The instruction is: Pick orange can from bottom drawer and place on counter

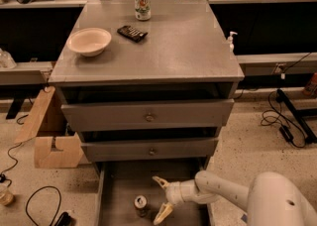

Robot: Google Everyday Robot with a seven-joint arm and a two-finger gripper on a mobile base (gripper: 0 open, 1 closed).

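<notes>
The orange can [140, 204] stands upright in the open bottom drawer [119, 190], near the lower edge of the view, its silver top showing. My gripper [161, 198] is inside the drawer just right of the can, at its height, with its two pale fingers spread wide apart and nothing between them. The white arm reaches in from the lower right. The counter [173, 46] is the grey top of the cabinet above.
On the counter stand a white-and-green can [142, 3] at the back, a dark flat object [132, 33] and a pale bowl [89, 40] on the left. A cardboard box [49, 136] sits left of the cabinet. Cables lie on the floor at both sides.
</notes>
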